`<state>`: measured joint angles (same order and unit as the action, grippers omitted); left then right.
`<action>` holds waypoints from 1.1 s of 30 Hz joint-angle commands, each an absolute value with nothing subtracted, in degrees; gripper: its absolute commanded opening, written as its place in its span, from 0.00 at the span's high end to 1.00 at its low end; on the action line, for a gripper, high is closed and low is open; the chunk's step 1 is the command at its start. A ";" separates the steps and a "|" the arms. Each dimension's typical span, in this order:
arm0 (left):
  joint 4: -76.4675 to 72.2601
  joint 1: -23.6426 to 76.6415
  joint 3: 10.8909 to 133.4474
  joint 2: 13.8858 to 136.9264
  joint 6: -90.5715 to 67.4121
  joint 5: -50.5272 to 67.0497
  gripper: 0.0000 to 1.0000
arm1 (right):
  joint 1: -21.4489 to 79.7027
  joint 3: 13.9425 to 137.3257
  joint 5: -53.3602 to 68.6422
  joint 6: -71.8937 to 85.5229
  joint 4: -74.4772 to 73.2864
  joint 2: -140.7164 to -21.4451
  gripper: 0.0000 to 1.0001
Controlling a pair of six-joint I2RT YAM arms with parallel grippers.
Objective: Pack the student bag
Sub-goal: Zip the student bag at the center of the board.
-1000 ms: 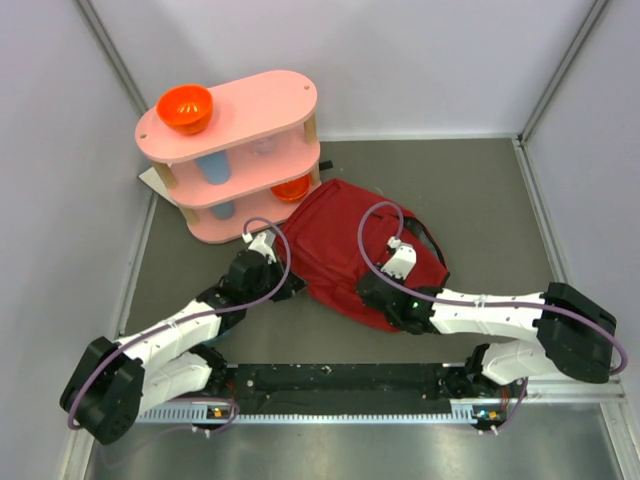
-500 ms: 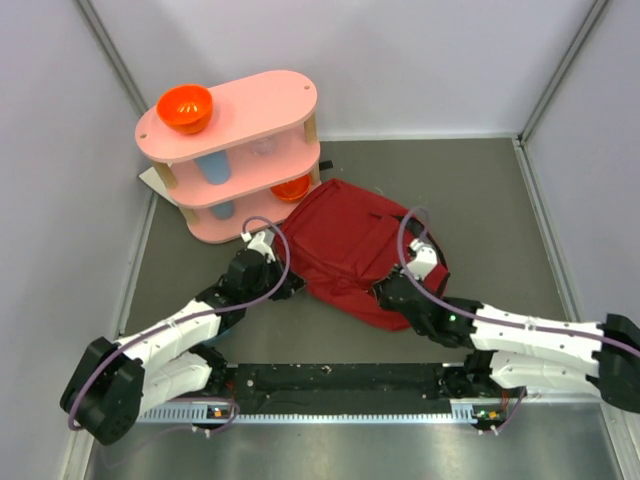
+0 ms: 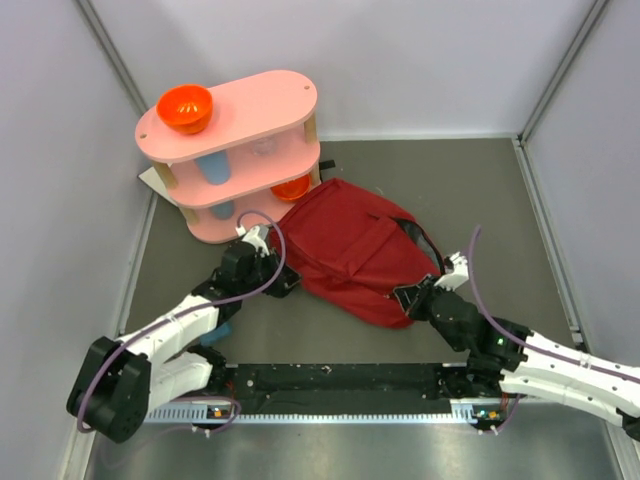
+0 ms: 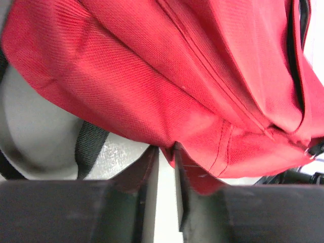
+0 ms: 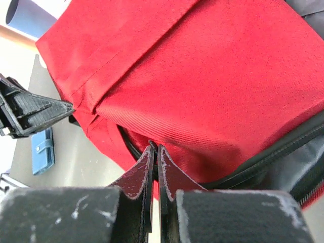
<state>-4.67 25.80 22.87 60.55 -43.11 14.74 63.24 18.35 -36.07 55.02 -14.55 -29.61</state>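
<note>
The student bag (image 3: pixel 350 250), a dark red backpack with black straps, lies flat in the middle of the table. My left gripper (image 3: pixel 283 285) is at its left edge. In the left wrist view that gripper (image 4: pixel 167 151) is opening at a fold of the bag's (image 4: pixel 167 76) red fabric. My right gripper (image 3: pixel 405 297) is at the bag's near right corner. In the right wrist view the right gripper (image 5: pixel 156 148) is shut on a small dark zip pull at the black zip line of the bag (image 5: pixel 202 76).
A pink three-level shelf (image 3: pixel 235 150) stands at the back left, with an orange bowl (image 3: pixel 185 108) on top and cups inside. A small blue wallet-like case (image 5: pixel 42 150) lies on the table by the left arm. Walls close the sides.
My right arm has drawn back toward the near right, and its gripper has gone from the bag's top to its near right corner. The left gripper has stayed at the bag's left edge.
</note>
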 commanded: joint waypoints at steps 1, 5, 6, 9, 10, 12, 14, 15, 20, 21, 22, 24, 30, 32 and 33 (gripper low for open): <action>-4.40 24.17 26.62 58.72 -37.28 15.97 0.61 | 62.58 18.46 -34.91 49.05 -12.40 -28.39 1.00; -0.28 24.35 26.98 52.23 -34.72 17.75 0.24 | 62.49 18.90 -32.52 46.58 -7.65 -30.58 1.00; 1.48 24.43 26.98 48.64 -34.28 17.49 0.22 | 62.58 18.98 -32.35 46.32 -6.25 -30.93 1.00; 5.87 24.43 27.24 41.52 -32.70 16.52 0.07 | 62.58 19.25 -31.12 44.57 -3.96 -32.25 1.00; 6.24 24.61 27.86 40.27 -31.13 16.96 0.04 | 62.49 19.34 -30.16 44.21 -2.91 -32.52 1.00; 7.03 25.13 29.00 39.38 -28.58 21.25 0.03 | 62.58 19.51 -29.27 43.60 -1.76 -32.96 1.00; 7.29 28.29 31.90 41.90 -24.54 23.89 0.02 | 62.58 19.51 -28.13 43.59 -0.79 -33.05 1.00; 7.29 30.21 32.77 43.23 -22.96 23.47 0.01 | 62.67 19.25 -27.86 43.59 -0.62 -32.96 1.00; 9.14 46.74 41.03 57.35 -10.91 18.28 0.01 | 62.58 19.25 -27.24 44.56 -1.93 -32.70 1.00; 9.14 48.41 42.09 59.48 -9.85 17.41 0.01 | 62.58 18.99 -27.25 45.26 -2.11 -32.09 1.00; 9.14 51.30 43.67 61.33 -7.93 16.18 0.01 | 62.58 18.90 -27.25 45.44 -2.20 -31.73 1.00; 8.35 53.08 44.47 65.38 -6.07 14.69 0.01 | 62.58 18.90 -27.42 45.88 -2.90 -30.85 1.00; 4.05 54.84 46.49 71.62 -3.08 16.08 0.01 | 62.58 19.25 -27.16 45.88 -5.09 -27.51 1.00; 2.82 54.93 46.67 73.46 -2.81 16.43 0.01 | 62.58 19.42 -26.90 45.79 -5.45 -27.25 1.00; 1.86 55.02 47.10 74.17 -3.16 16.44 0.01 | 62.58 19.51 -26.81 45.70 -5.71 -27.16 1.00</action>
